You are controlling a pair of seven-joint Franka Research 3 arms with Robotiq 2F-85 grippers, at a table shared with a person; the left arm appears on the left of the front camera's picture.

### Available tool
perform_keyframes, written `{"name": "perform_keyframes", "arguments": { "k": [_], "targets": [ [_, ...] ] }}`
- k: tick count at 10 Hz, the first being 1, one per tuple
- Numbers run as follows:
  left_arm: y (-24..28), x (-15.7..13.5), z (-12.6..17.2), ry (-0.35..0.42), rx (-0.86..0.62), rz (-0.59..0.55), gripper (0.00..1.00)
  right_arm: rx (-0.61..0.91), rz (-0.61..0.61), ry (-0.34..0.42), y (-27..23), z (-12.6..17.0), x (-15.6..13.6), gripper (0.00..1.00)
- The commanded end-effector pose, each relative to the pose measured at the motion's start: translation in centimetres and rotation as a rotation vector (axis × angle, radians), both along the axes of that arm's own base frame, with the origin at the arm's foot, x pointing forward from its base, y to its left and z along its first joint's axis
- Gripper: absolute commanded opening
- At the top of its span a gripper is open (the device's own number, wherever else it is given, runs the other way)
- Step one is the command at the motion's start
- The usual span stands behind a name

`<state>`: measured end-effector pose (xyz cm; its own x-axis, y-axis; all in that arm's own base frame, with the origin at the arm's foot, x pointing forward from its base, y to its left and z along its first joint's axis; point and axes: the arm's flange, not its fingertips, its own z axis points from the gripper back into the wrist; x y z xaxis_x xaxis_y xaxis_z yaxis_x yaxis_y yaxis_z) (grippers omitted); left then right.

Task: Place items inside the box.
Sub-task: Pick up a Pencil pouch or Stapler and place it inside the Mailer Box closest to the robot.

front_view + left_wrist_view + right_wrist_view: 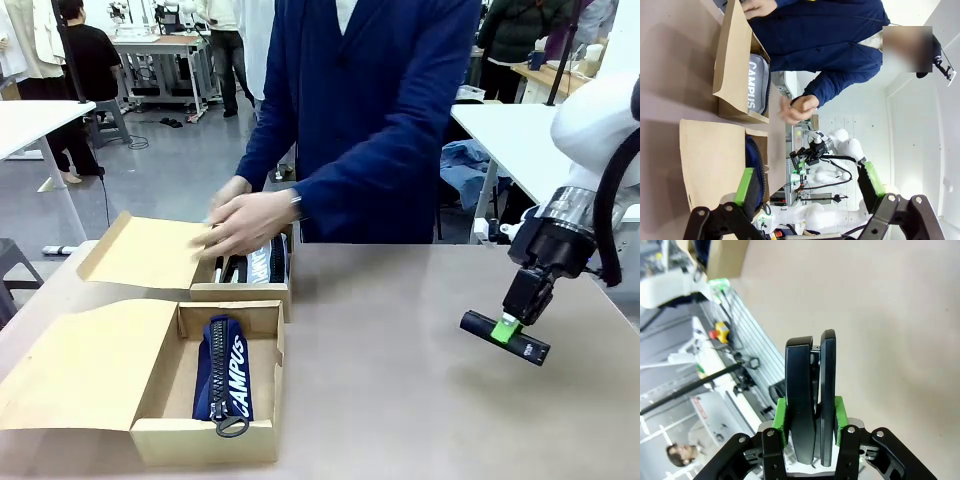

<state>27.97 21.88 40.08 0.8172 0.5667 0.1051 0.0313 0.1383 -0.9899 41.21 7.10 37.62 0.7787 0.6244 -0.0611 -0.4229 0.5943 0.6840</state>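
Currently: two open cardboard boxes sit on the left part of the bench (420, 300), flaps folded out to the left. The near box (205, 440) holds a navy "CAMPUS" pencil case (228, 375), lying lengthwise with its zip ring toward the robot. The far box (240, 291) touches it from behind. The person's hands (255, 222) lie over its opening and hide most of its contents; a grey "CAMPUS" pencil case (757, 87) shows inside.

Right tool (508, 326): clamped on the black stapler (505, 338) near its middle, green pads on both sides. The stapler is over the bare right part of the bench, well apart from both boxes, tilted with its right end lower. Its two arms lie close and parallel.

Left tool (807, 182): fingers spread wide, nothing between them, beside the near box.
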Motion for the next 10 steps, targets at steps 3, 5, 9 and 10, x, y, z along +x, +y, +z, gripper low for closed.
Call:
{"name": "perform_keyframes", "arguments": {
  "k": [3,5,9,10],
  "targets": [
    [-0.4,-0.3,0.0,-0.026,-0.003,0.002,1.0,-0.385,-0.729,0.088,10.3,2.8,-1.1,0.42],
    [-0.4,-0.3,0.0,-0.026,-0.003,0.002,1.0,-0.504,-0.941,0.091,16.3,4.1,-4.8,0.42],
    [-0.4,-0.3,0.0,-0.026,-0.003,0.002,1.0,-0.536,-0.826,-0.157,24.2,5.0,-9.9,0.42],
    [-0.4,-0.3,0.0,-0.026,-0.003,0.002,1.0,-0.525,-0.866,-0.167,23.5,5.6,-9.8,0.42]
  ]
}}
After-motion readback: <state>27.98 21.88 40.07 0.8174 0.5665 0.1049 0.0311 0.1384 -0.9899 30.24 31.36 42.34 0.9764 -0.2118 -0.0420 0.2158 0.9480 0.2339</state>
